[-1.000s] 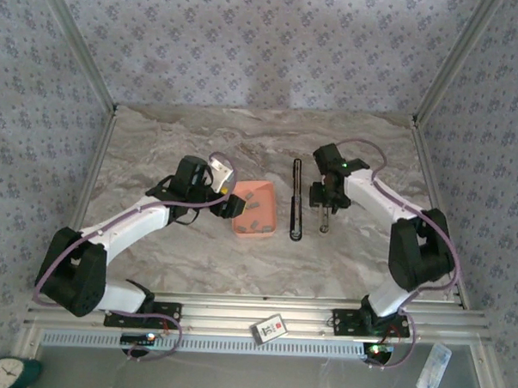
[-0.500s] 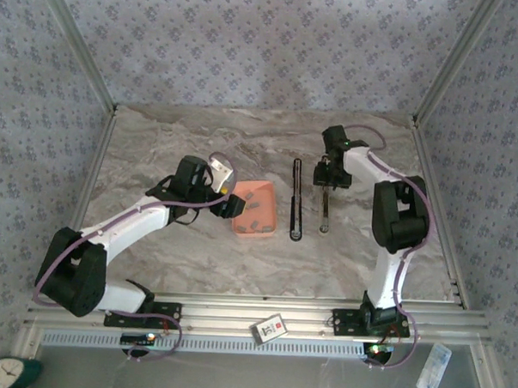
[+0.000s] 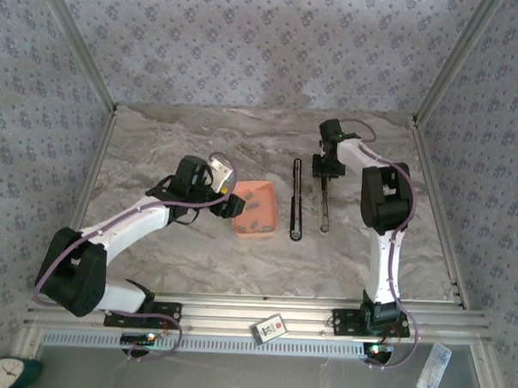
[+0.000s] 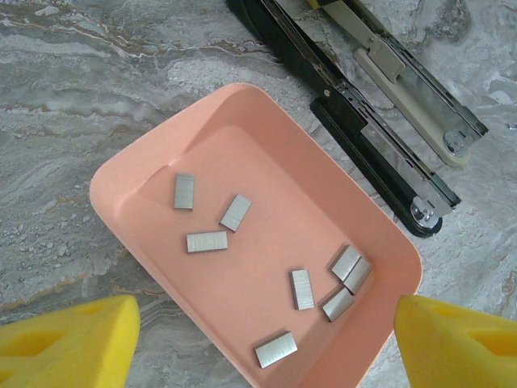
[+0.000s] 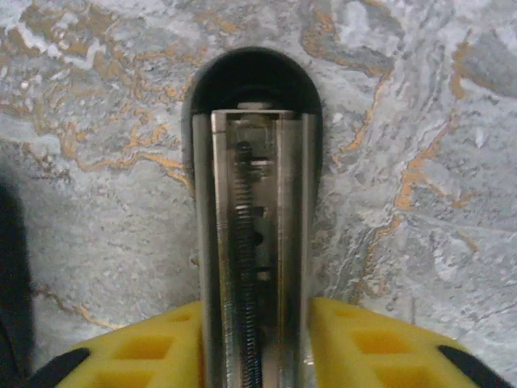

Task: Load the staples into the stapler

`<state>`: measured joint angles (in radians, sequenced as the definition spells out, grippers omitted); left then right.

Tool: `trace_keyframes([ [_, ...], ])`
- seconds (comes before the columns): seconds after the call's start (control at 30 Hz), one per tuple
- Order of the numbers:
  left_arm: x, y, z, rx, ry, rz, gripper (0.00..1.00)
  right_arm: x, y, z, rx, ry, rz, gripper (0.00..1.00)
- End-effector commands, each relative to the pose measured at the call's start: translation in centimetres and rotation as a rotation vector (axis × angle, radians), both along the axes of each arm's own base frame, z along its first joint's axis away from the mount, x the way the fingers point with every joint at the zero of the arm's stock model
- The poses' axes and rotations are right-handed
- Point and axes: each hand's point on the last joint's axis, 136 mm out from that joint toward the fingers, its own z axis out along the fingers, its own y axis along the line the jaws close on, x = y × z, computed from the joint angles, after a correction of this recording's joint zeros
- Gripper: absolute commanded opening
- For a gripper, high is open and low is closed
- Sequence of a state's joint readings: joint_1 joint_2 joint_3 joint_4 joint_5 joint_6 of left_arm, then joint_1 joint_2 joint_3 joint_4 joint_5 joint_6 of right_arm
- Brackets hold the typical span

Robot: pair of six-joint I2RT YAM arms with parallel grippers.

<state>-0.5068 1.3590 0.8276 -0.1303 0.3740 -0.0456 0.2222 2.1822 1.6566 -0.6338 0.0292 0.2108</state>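
At the bottom edge of the right wrist view, the right gripper (image 5: 254, 347) pinched the stapler (image 5: 254, 202), one yellow pad (image 5: 161, 347) against each wall of its open metal channel, with the spring exposed between them. The grip should be square and low on the walls so that the slot is uncovered for loading.

Across the lower corners of the left wrist view, the left gripper (image 4: 258, 339) was spread wide above the salmon tray (image 4: 129, 186). The staples (image 4: 207, 241) lay loose on the tray floor: three at centre left, close together, and several nearer the lower right wall, two of them touching. A strip at centre left looked the best pick, since the fingers had room on both sides of it.

The raised tray walls limited any approach to strips near them. A black bar (image 3: 296, 200) lay between the tray and the channel in the overhead view; it was separate from the channel. A carried strip should pass over it. Bare table (image 3: 201, 140) lay open toward the upper left.
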Motion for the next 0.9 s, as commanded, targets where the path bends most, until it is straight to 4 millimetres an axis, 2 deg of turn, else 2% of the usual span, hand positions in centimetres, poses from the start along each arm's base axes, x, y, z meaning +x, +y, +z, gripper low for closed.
trace_keyframes([
  [0.0, 0.5, -0.4, 1.5, -0.022, -0.032, -0.003, 0.82, 0.2, 0.2, 0.2, -0.012, -0.009, 0.040, 0.23],
  [0.1, 0.6, -0.4, 1.5, -0.021, -0.032, -0.001, 0.82, -0.8, 0.9, 1.2, -0.004, -0.032, 0.088, 0.15],
  [0.23, 0.6, -0.4, 1.3, -0.022, -0.022, 0.002, 0.82, -1.9, 1.9, 2.7, 0.037, -0.076, 0.122, 0.13],
  [0.47, 0.7, -0.5, 1.6, -0.054, -0.021, 0.005, 0.82, -6.6, 3.7, 5.5, 0.068, -0.147, 0.261, 0.10],
  [0.53, 0.7, -0.6, 1.9, -0.078, -0.011, 0.001, 0.76, -8.1, 4.4, 6.2, 0.081, -0.162, 0.306, 0.08],
  [0.57, 0.8, -0.6, 2.2, -0.093, -0.012, 0.006, 0.74, -8.7, 4.7, 6.9, 0.086, -0.180, 0.321, 0.07],
  [0.63, 0.8, -0.7, 2.9, -0.120, -0.032, 0.006, 0.74, -10.7, 5.3, 6.8, 0.106, -0.183, 0.361, 0.07],
  [0.87, 0.8, 0.2, 5.6, -0.169, -0.137, 0.056, 0.82, -14.5, 8.0, 10.0, 0.168, -0.323, 0.531, 0.05],
])
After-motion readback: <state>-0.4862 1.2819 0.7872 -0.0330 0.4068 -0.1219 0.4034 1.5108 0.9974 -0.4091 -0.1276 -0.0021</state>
